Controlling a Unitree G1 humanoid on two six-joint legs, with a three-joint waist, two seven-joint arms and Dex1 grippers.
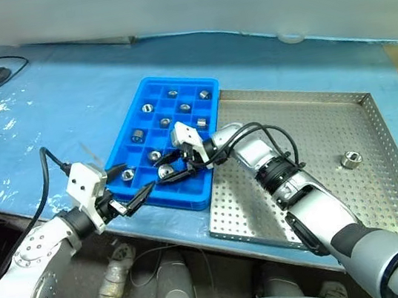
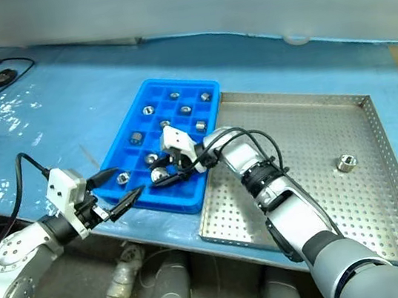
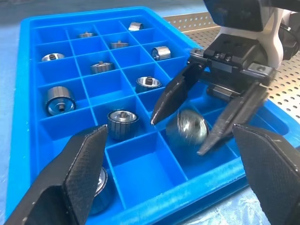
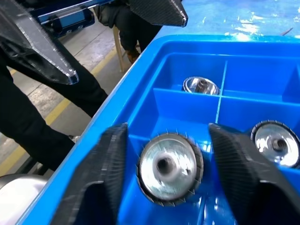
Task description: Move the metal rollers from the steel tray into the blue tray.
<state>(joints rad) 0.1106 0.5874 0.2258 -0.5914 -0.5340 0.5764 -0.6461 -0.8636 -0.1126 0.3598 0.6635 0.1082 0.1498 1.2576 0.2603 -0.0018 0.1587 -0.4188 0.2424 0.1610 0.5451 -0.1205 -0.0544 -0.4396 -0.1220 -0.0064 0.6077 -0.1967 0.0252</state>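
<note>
STEP: drop-off, roller (image 3: 187, 127) between parted R gripper (image 3: 180, 136) fingers over blue tray (image 1: 125, 134) cell | L gripper (image 1: 135, 197) open, empty | NEXT: likely retract R, fetch last roller (image 1: 350, 159) in steel tray (image 1: 385, 188)

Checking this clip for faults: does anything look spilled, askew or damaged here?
Nothing stands out. The metal rollers sit one per compartment in the blue tray; one roller remains in the steel tray. The right gripper has its fingers apart around a roller over a compartment.
</note>
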